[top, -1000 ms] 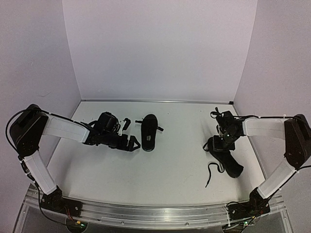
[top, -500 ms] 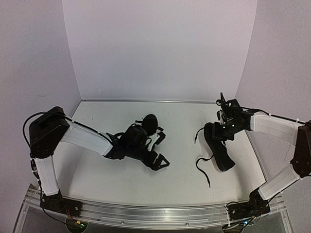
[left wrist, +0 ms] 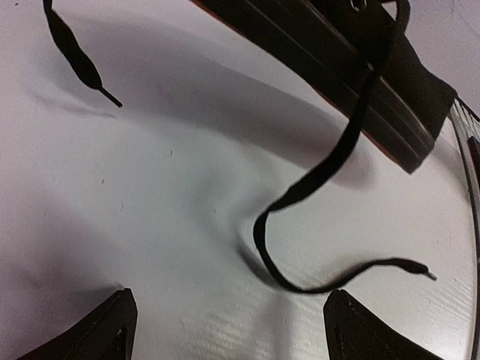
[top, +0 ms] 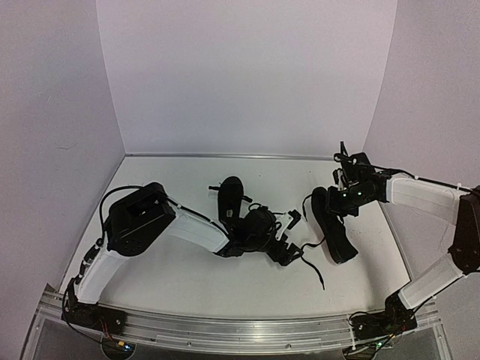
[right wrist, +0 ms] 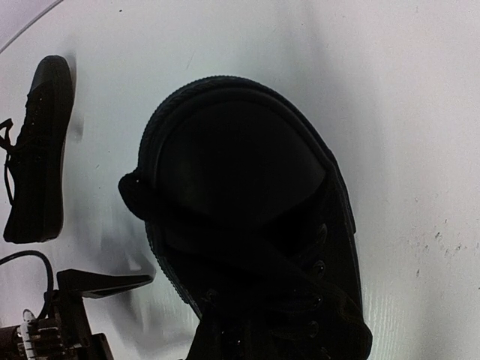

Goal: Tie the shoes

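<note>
Centre shoe: small, all-black, low-top, lying on the white desk just behind my left arm.
Right shoe: matching black low-top, with its thin black lace trailing loose over the desk.
My left hand: fingers spread wide, empty, with that lace just ahead.
My right hand: at the right shoe's laced end. Its fingers are hidden, so I cannot tell the grip.
</note>
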Controlling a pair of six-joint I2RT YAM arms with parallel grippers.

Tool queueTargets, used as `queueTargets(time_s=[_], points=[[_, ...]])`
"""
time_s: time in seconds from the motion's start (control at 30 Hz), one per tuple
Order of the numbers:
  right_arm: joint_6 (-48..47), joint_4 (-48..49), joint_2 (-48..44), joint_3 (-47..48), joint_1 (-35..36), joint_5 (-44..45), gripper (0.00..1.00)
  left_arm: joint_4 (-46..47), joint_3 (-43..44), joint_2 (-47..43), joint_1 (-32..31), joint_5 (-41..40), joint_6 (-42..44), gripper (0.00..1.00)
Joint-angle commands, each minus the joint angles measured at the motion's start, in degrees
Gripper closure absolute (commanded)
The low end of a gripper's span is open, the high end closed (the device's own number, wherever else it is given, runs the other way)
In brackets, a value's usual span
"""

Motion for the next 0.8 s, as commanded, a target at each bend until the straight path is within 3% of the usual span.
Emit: queueTargets(time_s=[0.0,0.13,0.2,0.3,0.4,0.57,0.77], points=[[0.2,3.9,-2.0,0.3,0.3,-0.2,1.0,-1.4,8.0,5.7,-0.6,-1.0,0.1,0.13],[0.5,4.3,-2.4,0.5,0.2,-0.1,1.0,-3.3,12.3,9.6,-1.1,0.6,-0.2,0.24],[0.7,4.4,-2.4,0.7,0.3,-0.2,1.0,-4.8,13.7,10.6,-1.3,1.2,0.5,0.37],[1.6,5.2,-2.6,0.6,0.3,-1.6,1.0,-8.5,13.7,10.0,-1.4,0.6,1.6,0.63],[3.8,6.5,-2.8,-0.1,1.0,-3.4,1.0,-11.6,8.2,3.6,-1.4,1.2,1.9,0.98],[11.0,10.2,-2.8,-1.7,5.6,-2.4,1.0,-8.7,-11.0,-15.0,0.8,3.1,-3.1,1.0],[20.8,13.7,1.1,-0.4,14.9,1.0,1.0,-15.2,-22.2,-28.9,2.7,3.3,-5.1,1.0]])
